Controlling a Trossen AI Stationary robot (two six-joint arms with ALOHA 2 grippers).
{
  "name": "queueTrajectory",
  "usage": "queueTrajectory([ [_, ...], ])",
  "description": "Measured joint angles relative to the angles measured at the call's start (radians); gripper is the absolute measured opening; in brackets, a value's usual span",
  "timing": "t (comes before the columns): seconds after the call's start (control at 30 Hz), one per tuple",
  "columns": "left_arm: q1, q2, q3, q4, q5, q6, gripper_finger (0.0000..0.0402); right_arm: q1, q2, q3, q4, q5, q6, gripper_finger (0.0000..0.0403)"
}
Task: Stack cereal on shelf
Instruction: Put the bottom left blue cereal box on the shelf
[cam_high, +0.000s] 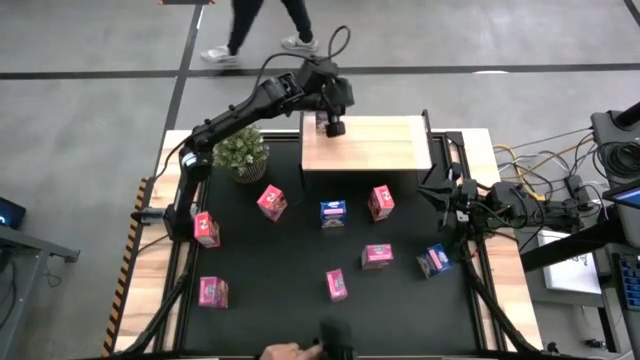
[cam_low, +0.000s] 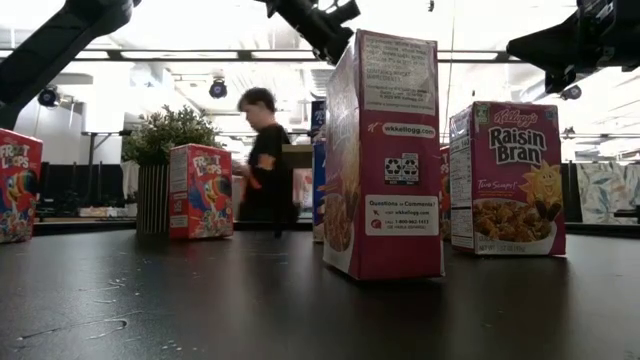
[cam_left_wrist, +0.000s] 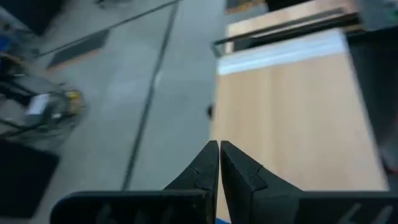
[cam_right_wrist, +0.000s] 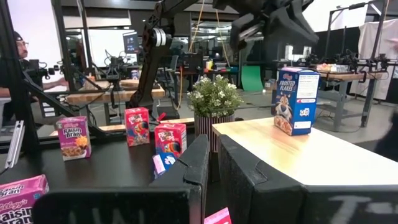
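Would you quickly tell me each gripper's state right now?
Left gripper: closed, empty, above the shelf.
Right gripper: closed, holding nothing.

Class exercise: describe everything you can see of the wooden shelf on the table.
The shelf has a pale, natural-looking wood board on top, rectangular, lying flat and raised above the black table at its far edge. A thin black post shows at its right side. One blue Frosted Flakes box stands upright on the board near its far left corner; the rest of the board is bare. The left gripper hangs shut just over that box. A potted plant stands on the table to the shelf's left.
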Motion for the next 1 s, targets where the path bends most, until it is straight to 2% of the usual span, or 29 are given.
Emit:
queueTrajectory([
  [0.57,0.044,0.006,-0.086,-0.004,0.001,0.016,0.0,0.0,0.0,0.0,0.0,0.0,-0.001,0.0028],
  [0.8,0.049,0.006,-0.087,-0.01,-0.14,0.013,0.0,0.0,0.0,0.0,-0.001,0.0,-0.002,0.0028],
  [1.0,0.05,0.006,-0.088,-0.022,-0.149,0.001,0.0,0.0,0.0,0.0,-0.001,0.0,-0.001,0.0028],
])
